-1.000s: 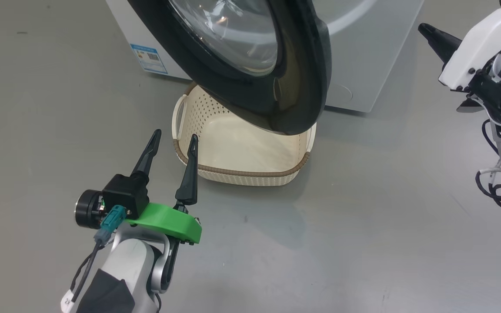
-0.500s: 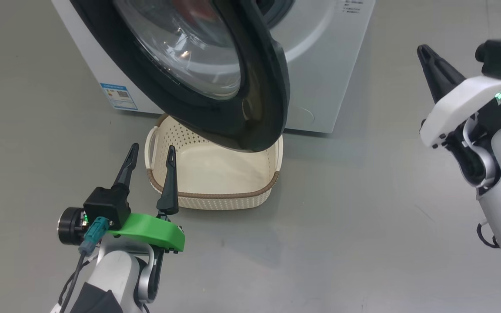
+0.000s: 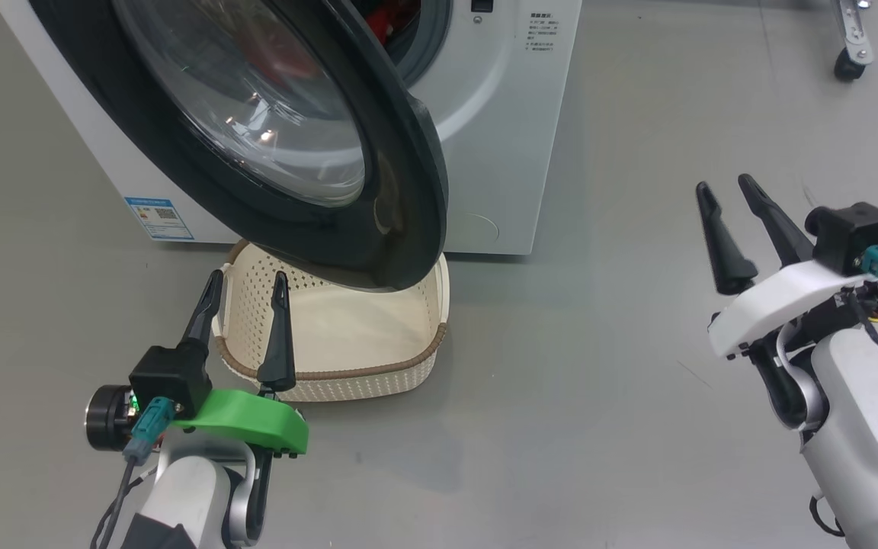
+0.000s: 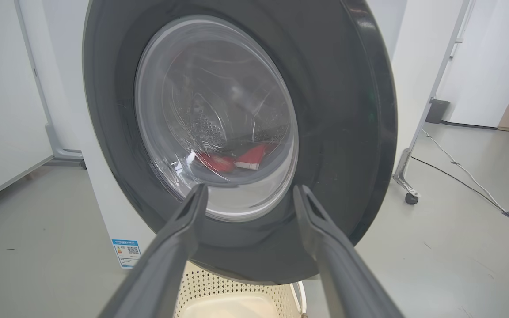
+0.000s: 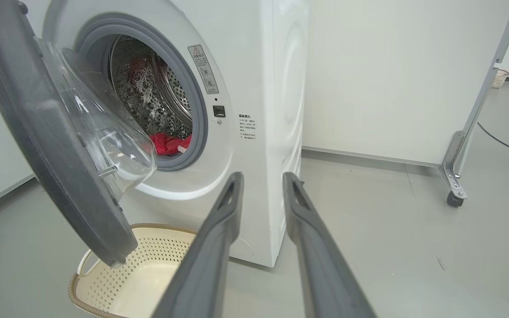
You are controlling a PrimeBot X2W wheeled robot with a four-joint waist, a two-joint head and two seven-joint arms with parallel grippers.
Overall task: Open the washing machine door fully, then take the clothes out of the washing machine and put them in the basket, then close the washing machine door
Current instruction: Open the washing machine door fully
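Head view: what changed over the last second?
The head camera shifted, showing more of the washing machine front. The right gripper drew back from beside the machine toward the robot, fingers now pointing up the view. Nothing was gripped or released; both grippers open. Unchanged: washing machine door partly open above the empty basket, red clothes inside the machine, left gripper by the basket's left rim.

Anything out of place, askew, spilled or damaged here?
Nothing is spilled or damaged. One awkward spot: the washing machine door is only partly open and hangs over the basket, covering part of its mouth. The basket is empty; the red clothes lie in the drum.
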